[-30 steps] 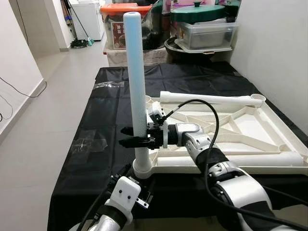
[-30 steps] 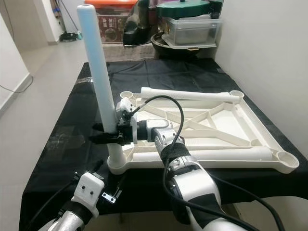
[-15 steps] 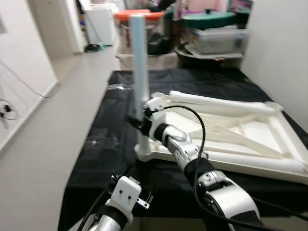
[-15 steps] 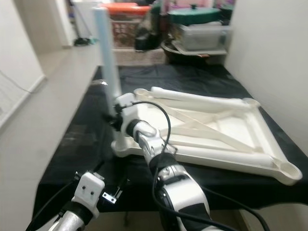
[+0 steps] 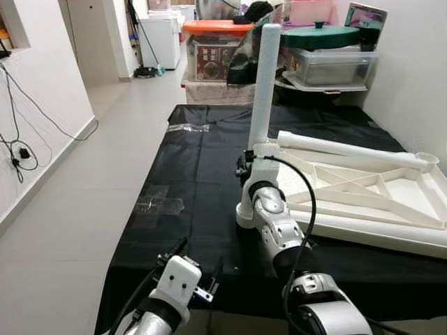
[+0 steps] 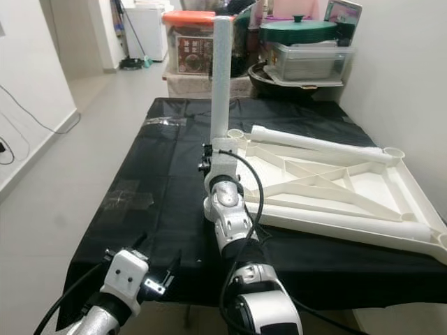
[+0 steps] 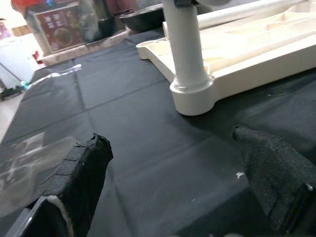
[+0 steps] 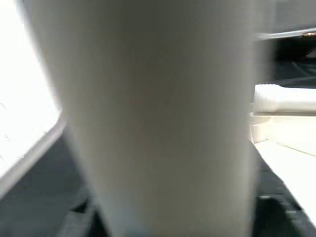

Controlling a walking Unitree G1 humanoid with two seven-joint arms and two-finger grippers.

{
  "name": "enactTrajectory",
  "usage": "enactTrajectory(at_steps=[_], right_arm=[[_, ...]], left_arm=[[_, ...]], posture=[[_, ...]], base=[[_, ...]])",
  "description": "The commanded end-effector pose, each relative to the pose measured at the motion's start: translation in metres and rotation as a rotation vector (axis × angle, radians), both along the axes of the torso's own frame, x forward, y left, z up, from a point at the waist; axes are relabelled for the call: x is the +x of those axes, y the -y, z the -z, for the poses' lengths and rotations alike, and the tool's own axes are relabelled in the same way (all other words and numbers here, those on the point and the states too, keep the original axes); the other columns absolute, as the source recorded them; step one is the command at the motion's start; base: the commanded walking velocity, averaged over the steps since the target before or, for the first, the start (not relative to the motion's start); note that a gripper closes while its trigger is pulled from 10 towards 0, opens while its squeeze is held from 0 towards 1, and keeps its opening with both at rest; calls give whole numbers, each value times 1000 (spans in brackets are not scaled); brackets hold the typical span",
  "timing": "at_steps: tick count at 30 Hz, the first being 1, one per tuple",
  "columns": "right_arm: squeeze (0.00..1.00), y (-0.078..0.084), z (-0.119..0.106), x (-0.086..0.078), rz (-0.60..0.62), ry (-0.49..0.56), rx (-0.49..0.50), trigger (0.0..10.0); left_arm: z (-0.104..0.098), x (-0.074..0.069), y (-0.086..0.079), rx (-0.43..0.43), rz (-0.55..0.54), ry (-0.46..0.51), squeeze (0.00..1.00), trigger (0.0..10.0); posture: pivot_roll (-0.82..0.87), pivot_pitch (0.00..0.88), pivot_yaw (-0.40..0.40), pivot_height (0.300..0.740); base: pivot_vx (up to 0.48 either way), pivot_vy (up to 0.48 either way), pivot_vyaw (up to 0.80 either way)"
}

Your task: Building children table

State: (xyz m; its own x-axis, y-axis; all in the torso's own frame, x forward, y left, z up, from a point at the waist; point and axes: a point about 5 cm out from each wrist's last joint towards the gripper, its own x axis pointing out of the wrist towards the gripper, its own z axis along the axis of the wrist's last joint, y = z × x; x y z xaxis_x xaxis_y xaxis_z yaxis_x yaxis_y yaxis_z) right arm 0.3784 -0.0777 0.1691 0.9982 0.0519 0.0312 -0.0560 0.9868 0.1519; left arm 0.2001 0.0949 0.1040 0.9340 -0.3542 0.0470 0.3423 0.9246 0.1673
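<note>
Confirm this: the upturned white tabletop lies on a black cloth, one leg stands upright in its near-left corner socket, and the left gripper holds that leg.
Wrong gripper. In the left eye view the right gripper holds the upright leg; the left gripper hangs low at the cloth's near edge. The tabletop is as stated.

This is a lived-in home. A pale tiled floor (image 5: 84,188) runs to a white fridge-like appliance (image 5: 157,38), with cables trailing down a white wall (image 5: 31,91). Behind the black-draped table (image 5: 188,174) stand household stores: an orange-lidded plastic storage box (image 5: 213,49), a green-lidded clear tub (image 5: 328,56).
</note>
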Motion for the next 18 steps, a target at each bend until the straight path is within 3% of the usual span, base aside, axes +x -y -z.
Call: enactTrajectory(at_steps=[1, 4, 5, 6, 7, 9, 11, 12, 14, 16, 17, 18], right_arm=[[1000, -30, 16, -13, -66, -25, 124, 10000], [1000, -34, 14, -13, -109, 1, 140, 10000], [733, -33, 9, -11, -135, 36, 145, 10000], [0, -35, 6, -10, -202, 59, 160, 10000], [0, -35, 6, -10, -202, 59, 160, 10000], [0, -36, 0, -10, -390, 88, 172, 10000], [0, -36, 0, -10, -390, 88, 172, 10000], [0, -38, -1, -11, -532, 87, 174, 10000], [0, -38, -1, -11, -532, 87, 174, 10000], [0, -37, 3, -19, -906, 44, 92, 10000], [0, -37, 3, -19, -906, 44, 92, 10000], [0, -34, 5, -24, -1078, 10, 52, 10000]], left_arm=[[4, -1, 0, -1, 10, -20, 0, 10000], [5, -1, 0, 0, 10, -21, 0, 10000], [5, -1, 0, -1, 10, -22, 0, 10000], [5, -1, 0, -1, 11, -22, 0, 10000], [5, -1, 0, -1, 11, -22, 0, 10000], [5, -2, 0, -1, 13, -23, 0, 10000], [5, -2, 0, -1, 13, -23, 0, 10000], [5, -2, 0, -1, 14, -23, 0, 10000], [5, -2, 0, -1, 14, -23, 0, 10000], [5, -2, 1, -1, 17, -22, 0, 10000], [5, -2, 1, -1, 17, -22, 0, 10000], [5, -2, 1, 0, 19, -22, 0, 10000]], posture=[[22, 0, -5, 740], [20, 0, -9, 740], [19, 0, -7, 740], [19, 0, -7, 740], [19, 0, -7, 740], [15, 0, -5, 740], [15, 0, -5, 740], [15, 0, -5, 740], [15, 0, -5, 740], [13, 0, -1, 740], [13, 0, -1, 740], [15, 0, -5, 740]], base=[[0, 0, 0], [0, 0, 0], [0, 0, 0], [0, 0, 0], [0, 0, 0], [0, 0, 0], [0, 0, 0], [0, 0, 0], [0, 0, 0], [0, 0, 0], [0, 0, 0], [0, 0, 0]])
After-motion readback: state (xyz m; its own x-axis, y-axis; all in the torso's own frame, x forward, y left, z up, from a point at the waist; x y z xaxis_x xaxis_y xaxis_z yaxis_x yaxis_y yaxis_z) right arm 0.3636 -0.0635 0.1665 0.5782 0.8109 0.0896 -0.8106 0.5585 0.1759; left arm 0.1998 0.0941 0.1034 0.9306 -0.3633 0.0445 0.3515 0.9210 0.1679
